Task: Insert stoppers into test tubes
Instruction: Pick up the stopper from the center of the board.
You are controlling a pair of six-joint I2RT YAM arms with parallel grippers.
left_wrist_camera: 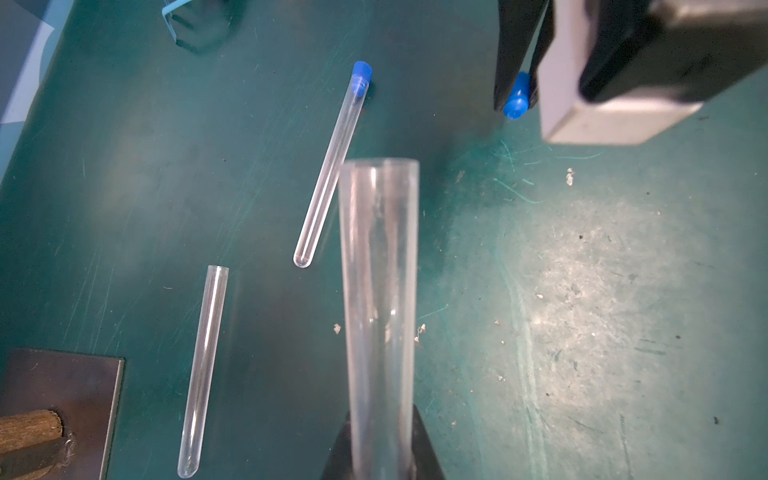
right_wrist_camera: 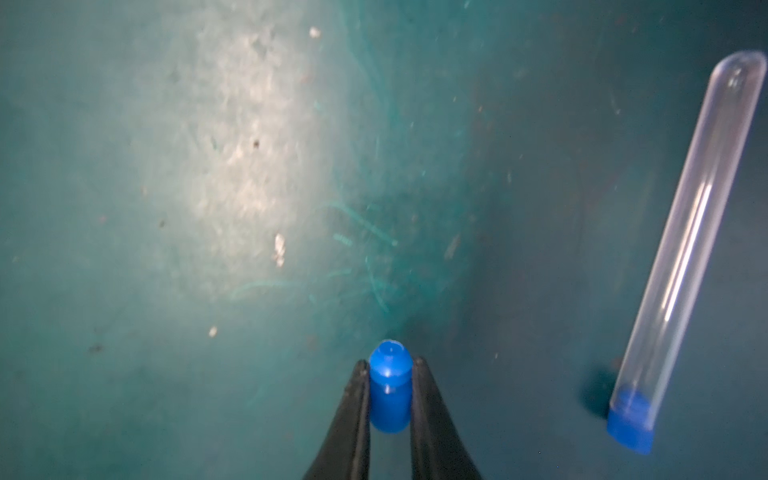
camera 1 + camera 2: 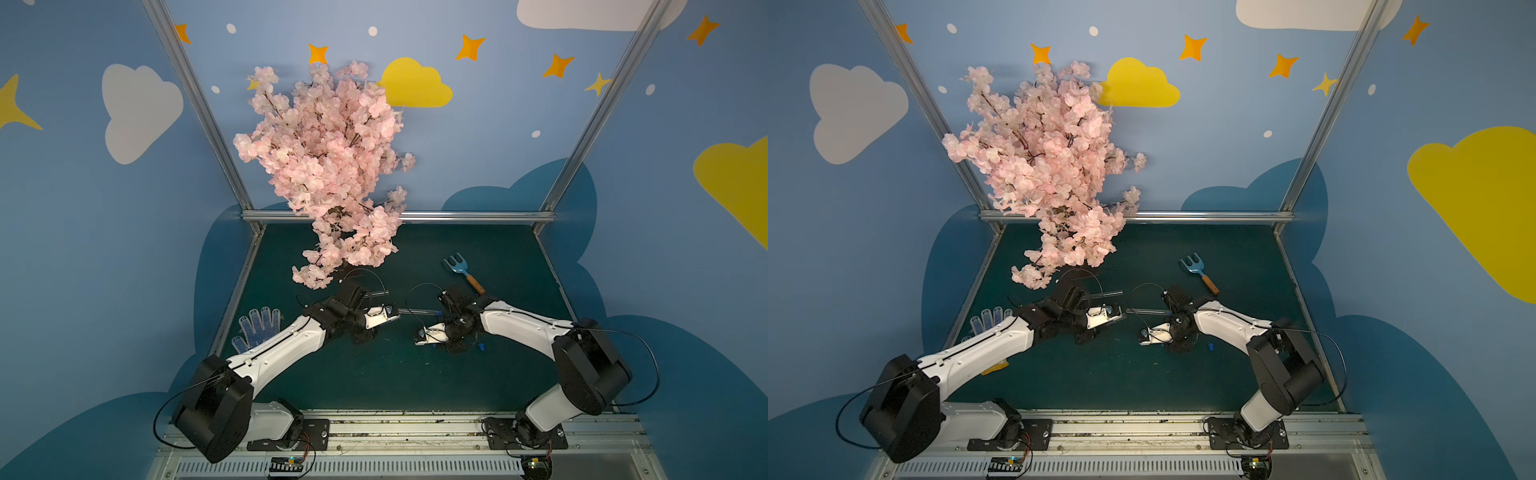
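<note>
My left gripper [image 1: 381, 415] is shut on a clear open test tube [image 1: 379, 270] held above the green mat, its open mouth toward my right gripper [image 1: 517, 104]. My right gripper [image 2: 390, 362] is shut on a blue stopper [image 2: 390, 390], rounded end forward, a short way from the tube's mouth. A second test tube [image 1: 330, 170] lies on the mat with a stopper [image 1: 360, 77] in its end, also seen from the right wrist [image 2: 690, 232]. A third, open test tube [image 1: 203, 365] lies beside it. In both top views the grippers [image 3: 395, 315] [image 3: 417, 338] face each other mid-table.
A loose blue stopper [image 3: 482, 346] lies near the right arm. A blue garden fork [image 3: 461, 272] lies at the back right, a dotted glove [image 3: 257, 328] at the left. The pink blossom tree [image 3: 332, 174] stands at the back on a metal plate [image 1: 62, 399].
</note>
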